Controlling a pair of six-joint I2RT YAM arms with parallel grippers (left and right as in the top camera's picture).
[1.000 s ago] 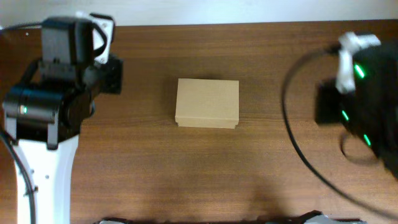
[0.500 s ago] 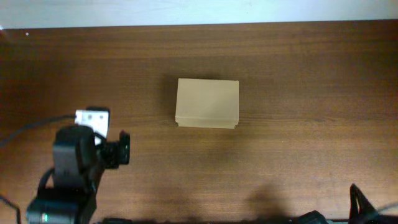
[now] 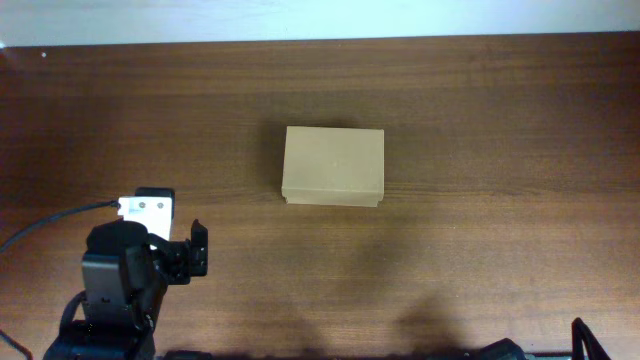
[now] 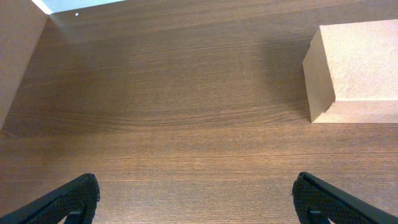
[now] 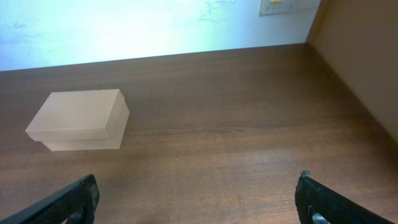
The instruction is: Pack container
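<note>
The container point(image 3: 333, 166) is a plain tan cardboard box with its lid down, lying mid-table. It also shows in the left wrist view, at the upper right point(image 4: 357, 71), and in the right wrist view, at the left point(image 5: 78, 118). My left gripper point(image 3: 192, 252) sits near the table's front left, well away from the box. Its jaws point(image 4: 196, 196) are open, with only bare wood between them. Only a dark tip of the right arm point(image 3: 580, 340) shows at the overhead view's bottom right edge. My right gripper point(image 5: 196, 196) is open and empty, far from the box.
The wooden table point(image 3: 480, 120) ends at a white wall along the back. A tan side panel point(image 4: 15, 50) stands at the left end and another point(image 5: 360, 56) at the right end. A black cable point(image 3: 50, 228) trails off the left arm.
Both arms have swung from the back corners to the table's front edge, and the right arm has almost left the overhead view. The box has not moved.
</note>
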